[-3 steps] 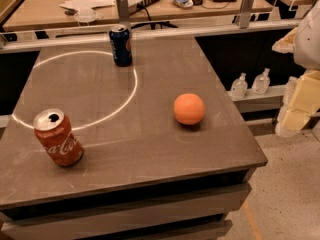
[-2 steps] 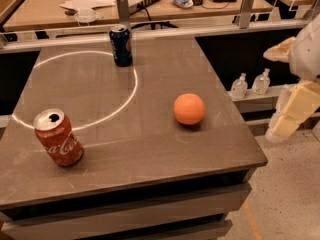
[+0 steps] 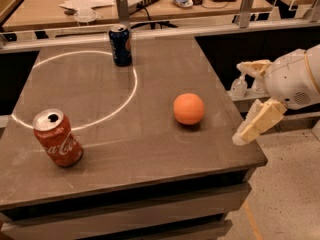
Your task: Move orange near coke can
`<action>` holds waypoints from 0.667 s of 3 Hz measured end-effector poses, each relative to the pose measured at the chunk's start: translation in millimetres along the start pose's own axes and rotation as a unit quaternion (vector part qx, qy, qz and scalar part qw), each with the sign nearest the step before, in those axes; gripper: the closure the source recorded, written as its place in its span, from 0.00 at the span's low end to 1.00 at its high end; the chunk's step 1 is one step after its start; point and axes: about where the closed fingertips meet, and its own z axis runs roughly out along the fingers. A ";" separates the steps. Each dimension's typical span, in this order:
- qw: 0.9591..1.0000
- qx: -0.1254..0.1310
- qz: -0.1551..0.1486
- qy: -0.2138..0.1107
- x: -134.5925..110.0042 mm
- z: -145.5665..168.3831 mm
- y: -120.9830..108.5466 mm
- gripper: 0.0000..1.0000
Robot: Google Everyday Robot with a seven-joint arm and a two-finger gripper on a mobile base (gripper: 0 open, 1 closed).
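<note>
Jaws apart and empty, the gripper (image 3: 248,100) hangs off the table's (image 3: 150,156) right edge. The orange (image 3: 189,108) sits right of centre, well apart from the coke can (image 3: 57,137) front-left; a dark blue soda can (image 3: 120,45) stands at the back

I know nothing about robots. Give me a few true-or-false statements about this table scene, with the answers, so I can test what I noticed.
1. The round orange fruit sits on the grey table, held by nothing. True.
2. The red Coca-Cola aluminium can touches the fruit. False: they are well apart, with the can near the table's front left.
3. The robot's pincer hangs beyond the table's right edge, open and empty. True.
4. The dark blue soda can lies on its side. False: it stands upright at the back.
</note>
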 end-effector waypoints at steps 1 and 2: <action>1.000 -0.002 -0.001 0.008 0.0 -2.3 1.9 0.00; 1.000 -0.004 0.001 0.003 0.3 1.3 2.0 0.00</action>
